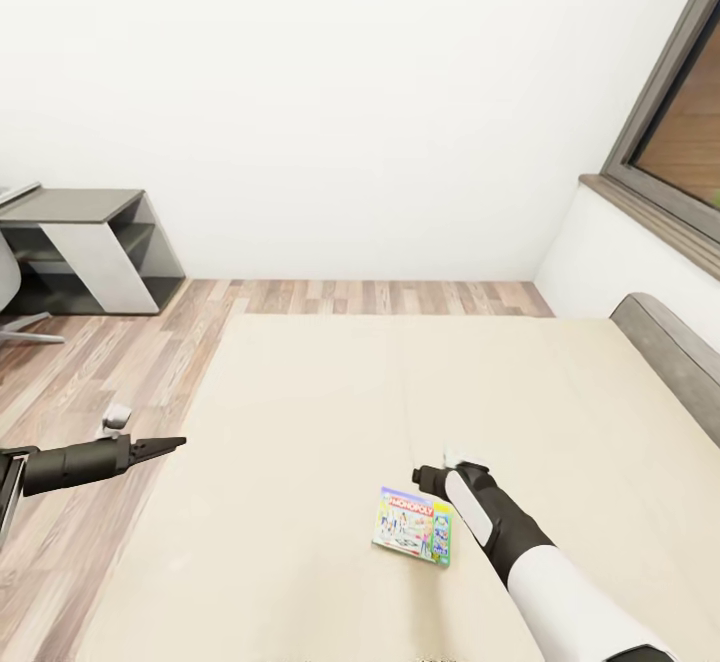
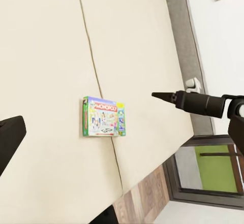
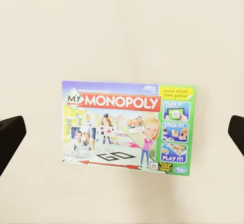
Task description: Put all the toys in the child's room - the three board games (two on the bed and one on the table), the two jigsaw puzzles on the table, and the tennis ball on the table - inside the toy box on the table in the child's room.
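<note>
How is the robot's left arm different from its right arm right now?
The left gripper hangs beside the bed, above the wooden floor; the right gripper hovers over the mattress by the board game. The left gripper is open, and the right's fingers are spread wide around the game. Neither holds anything.

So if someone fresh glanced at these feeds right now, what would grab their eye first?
The bright Monopoly board game lying flat on the plain beige bed, the only colourful thing there. Next, the right gripper just beside the box; in the right wrist view its fingers stand wide apart on either side of the box, so it is open. The left gripper hangs over the bed's near-left edge, away from the game.
</note>
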{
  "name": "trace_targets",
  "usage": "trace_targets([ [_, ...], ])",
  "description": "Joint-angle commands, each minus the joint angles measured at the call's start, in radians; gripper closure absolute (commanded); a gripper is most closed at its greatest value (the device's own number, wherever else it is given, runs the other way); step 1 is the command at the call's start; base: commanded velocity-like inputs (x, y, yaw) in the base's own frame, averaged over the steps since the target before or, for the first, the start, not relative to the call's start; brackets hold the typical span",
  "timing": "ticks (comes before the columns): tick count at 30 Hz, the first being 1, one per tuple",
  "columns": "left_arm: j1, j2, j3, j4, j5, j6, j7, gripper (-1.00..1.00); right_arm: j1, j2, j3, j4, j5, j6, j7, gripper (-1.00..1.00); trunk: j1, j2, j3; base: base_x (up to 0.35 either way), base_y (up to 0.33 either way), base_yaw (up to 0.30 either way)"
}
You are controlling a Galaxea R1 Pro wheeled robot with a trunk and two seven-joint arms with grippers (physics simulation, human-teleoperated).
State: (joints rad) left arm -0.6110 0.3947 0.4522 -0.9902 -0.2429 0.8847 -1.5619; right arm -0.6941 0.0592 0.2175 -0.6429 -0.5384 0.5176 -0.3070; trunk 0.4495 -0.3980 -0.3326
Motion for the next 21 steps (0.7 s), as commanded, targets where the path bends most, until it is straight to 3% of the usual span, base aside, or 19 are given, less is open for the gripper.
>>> trace_targets([
  [1,-0.001,0.000,0.002,-0.001,-0.010,0.011,-0.009,-1.00,-0.001,-0.009,0.004,-0.001,-0.011,0.002,0.005,-1.00,0.000,-0.002,-0.003,0.000,0.000,0.000],
  [5,-0.001,-0.001,0.002,-0.001,-0.010,0.011,-0.009,-1.00,-0.001,-0.021,-0.009,-0.001,-0.012,0.001,0.023,-1.00,0.000,-0.002,-0.010,0.000,0.000,0.000],
  [10,-0.001,-0.003,0.002,-0.002,-0.011,0.011,-0.009,-1.00,-0.001,-0.028,-0.056,-0.001,-0.011,0.001,0.031,-1.00,0.000,-0.002,-0.018,0.000,0.000,0.000],
  [21,-0.001,-0.003,0.003,-0.001,-0.011,0.011,-0.009,-1.00,-0.027,-0.031,-0.069,-0.006,-0.010,0.002,0.034,-1.00,0.000,-0.002,-0.036,0.000,0.000,0.000],
])
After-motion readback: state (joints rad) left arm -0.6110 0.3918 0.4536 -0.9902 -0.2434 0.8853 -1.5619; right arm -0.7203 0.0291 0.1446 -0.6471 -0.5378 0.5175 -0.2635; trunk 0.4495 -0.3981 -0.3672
